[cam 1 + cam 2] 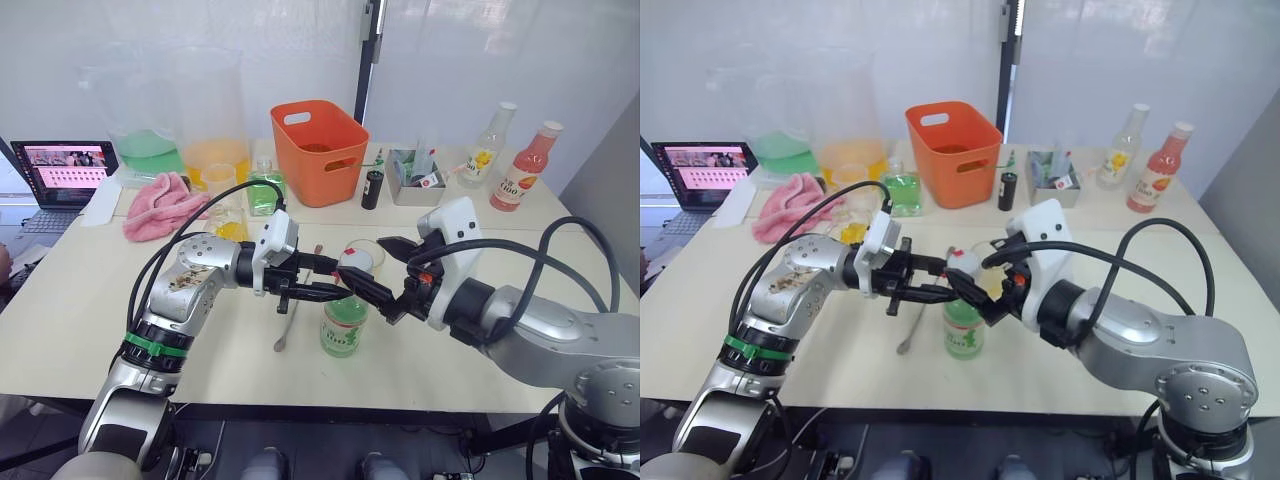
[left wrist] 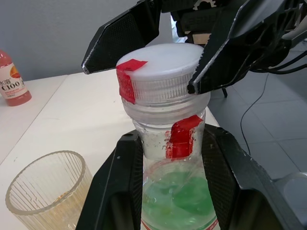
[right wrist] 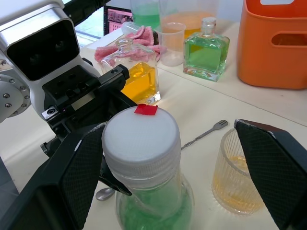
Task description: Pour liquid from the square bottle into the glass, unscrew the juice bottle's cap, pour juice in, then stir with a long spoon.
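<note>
**Cap-unscrewing step under way**

The left end effector point(image 1: 330, 280) is clamping the juice bottle point(image 1: 343, 325) just under its neck, its two black fingers pressing on either side and holding it upright on the surface point(image 1: 80, 320), near the front middle. The right end effector point(image 3: 158, 167) is sitting spread wide around the juice bottle's cap point(image 3: 140, 132), one finger on each side with visible gaps, so it is not gripping anything yet. The cap is looking fully seated, its red mark on top.

Judging by how things lie, the first pour is done: the glass point(image 3: 240, 172) is holding a shallow layer of amber liquid and is standing just beside the juice bottle. The square bottle point(image 3: 136, 72) is standing upright further back, still about half full of yellow liquid. Remaining, as far as I can judge: closing on the cap and twisting it off, pouring juice, then stirring. The long spoon point(image 1: 288, 322) is lying flat on the surface beside the bottle, untouched.

Room is tight around the bottle, with the glass close to the right fingers and the spoon near the base. The front edge of the surface is near the bottle, while the orange basket point(image 1: 318, 150) and the other bottles are sitting well apart at the back.
</note>
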### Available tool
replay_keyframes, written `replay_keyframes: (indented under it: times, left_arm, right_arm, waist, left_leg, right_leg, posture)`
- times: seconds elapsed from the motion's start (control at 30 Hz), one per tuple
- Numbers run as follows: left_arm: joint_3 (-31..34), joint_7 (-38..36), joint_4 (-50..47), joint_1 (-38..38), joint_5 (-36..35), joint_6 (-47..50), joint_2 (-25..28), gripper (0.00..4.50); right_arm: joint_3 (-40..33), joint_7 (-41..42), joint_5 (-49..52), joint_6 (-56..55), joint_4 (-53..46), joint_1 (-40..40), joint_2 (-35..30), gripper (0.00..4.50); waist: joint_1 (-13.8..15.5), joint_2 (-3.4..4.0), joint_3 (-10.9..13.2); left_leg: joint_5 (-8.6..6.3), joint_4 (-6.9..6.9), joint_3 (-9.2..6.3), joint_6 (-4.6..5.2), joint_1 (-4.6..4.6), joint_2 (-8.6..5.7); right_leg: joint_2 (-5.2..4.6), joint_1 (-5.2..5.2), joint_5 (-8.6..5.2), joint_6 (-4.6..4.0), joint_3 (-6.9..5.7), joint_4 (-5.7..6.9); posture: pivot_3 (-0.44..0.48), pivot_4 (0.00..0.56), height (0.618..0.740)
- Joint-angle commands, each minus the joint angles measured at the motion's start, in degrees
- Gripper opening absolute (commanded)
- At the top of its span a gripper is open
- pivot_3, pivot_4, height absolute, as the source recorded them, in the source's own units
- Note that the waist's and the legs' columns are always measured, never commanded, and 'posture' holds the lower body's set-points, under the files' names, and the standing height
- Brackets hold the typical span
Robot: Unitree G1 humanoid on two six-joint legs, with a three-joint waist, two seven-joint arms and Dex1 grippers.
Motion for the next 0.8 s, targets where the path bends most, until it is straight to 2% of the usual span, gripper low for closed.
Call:
replay_keyframes:
  times: [0.03,0.27,0.8]
  left_arm:
    - [0.6,-0.2,1.1,-0.6,1.5,-1.0,0.8,1.51]
    - [0.3,-0.9,1.8,-1.0,1.5,-1.4,0.8,1.51]
    - [-0.2,-1.6,3.5,-2.1,2.0,-2.3,0.2,1.51]
  right_arm:
    - [1.3,-5.4,4.0,-4.2,-1.0,-1.1,-2.7,4.48]
    - [6.1,-8.8,5.2,-9.3,-0.9,-3.4,-5.3,4.48]
    - [7.9,0.8,0.2,-12.5,-2.0,-1.4,-7.2,4.48]
  waist:
    - [0.0,0.00,0.0]
    - [0.0,0.00,0.0]
    - [0.1,0.00,0.0]
  left_leg:
    - [0.00,0.00,0.01,0.00,0.00,0.00]
    - [0.00,0.00,0.06,0.01,0.00,0.04]
    - [0.00,0.00,0.07,0.01,-0.02,0.11]
  right_leg:
    - [0.00,0.00,0.00,0.00,0.01,-0.02]
    - [0.04,0.01,0.00,-0.01,0.04,-0.09]
    - [0.11,0.05,0.00,-0.01,0.10,-0.26]
  posture:
    - [0.000,0.150,0.739]
    - [0.000,0.150,0.739]
    - [0.000,0.150,0.739]
